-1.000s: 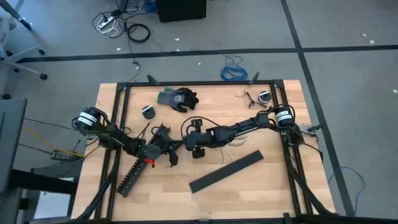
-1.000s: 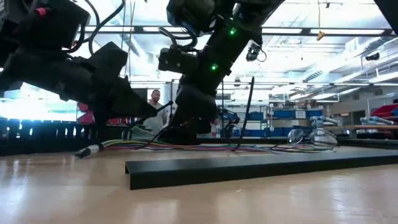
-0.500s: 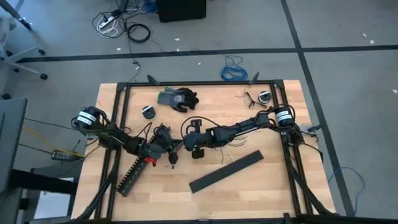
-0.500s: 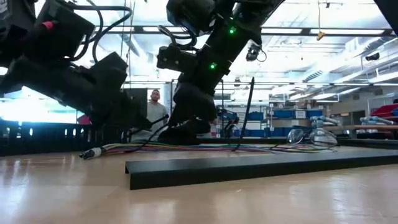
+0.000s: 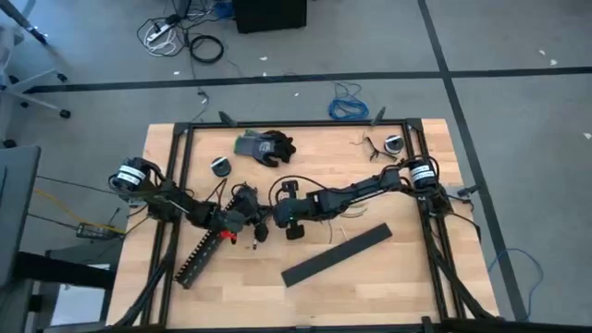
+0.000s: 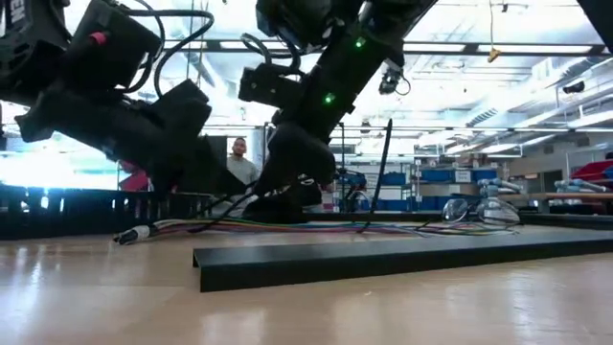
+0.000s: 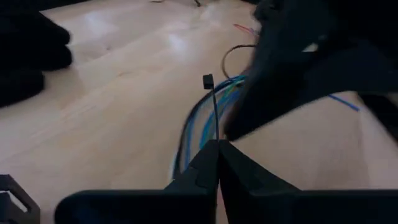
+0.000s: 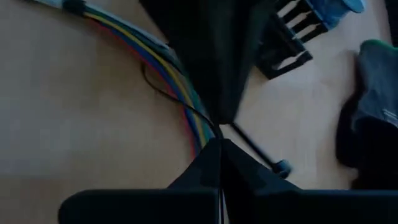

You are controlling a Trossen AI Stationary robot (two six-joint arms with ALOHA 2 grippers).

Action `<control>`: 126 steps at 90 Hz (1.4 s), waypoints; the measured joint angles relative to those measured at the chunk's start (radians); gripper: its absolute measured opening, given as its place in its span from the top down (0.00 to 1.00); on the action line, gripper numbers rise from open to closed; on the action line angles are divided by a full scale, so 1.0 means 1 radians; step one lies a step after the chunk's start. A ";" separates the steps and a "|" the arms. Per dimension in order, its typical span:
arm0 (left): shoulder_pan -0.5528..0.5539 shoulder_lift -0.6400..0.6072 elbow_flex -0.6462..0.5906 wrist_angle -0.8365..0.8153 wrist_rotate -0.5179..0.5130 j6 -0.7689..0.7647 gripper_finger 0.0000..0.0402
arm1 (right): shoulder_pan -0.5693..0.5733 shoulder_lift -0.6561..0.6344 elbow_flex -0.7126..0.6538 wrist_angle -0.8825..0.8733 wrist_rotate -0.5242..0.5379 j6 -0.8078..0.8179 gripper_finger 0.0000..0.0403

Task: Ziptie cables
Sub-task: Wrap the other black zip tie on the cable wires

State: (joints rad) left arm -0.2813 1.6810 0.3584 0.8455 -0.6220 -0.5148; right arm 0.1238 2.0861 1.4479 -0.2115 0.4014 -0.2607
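Left gripper (image 7: 214, 149) clenched on a ziptie (image 7: 212, 112) above the cables (image 7: 194, 127) mid-table; right gripper (image 8: 219, 144) pinched on a ziptie too; should loop tail under bundle, feed into head squarely, pull slowly.

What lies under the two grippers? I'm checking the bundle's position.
The cables run along the table beneath the left gripper and right gripper, each shut on a ziptie. The stretch directly beneath them is covered.
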 joint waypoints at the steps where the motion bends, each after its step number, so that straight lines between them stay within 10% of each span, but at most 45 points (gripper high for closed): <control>1: 0.000 0.000 0.000 0.000 0.000 -0.001 1.00 | 0.000 0.000 0.000 0.000 0.000 0.000 1.00; 93: -0.001 -0.001 0.002 -0.033 0.045 -0.008 1.00 | 0.040 -0.002 0.007 -0.030 -0.008 0.025 1.00; 126: 0.005 0.003 -0.003 -0.044 -0.117 0.140 1.00 | 0.045 -0.002 0.007 -0.207 -0.481 0.102 1.00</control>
State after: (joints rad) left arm -0.2768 1.6844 0.3553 0.8018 -0.7394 -0.3746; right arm 0.1684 2.0846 1.4550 -0.4187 -0.0799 -0.1591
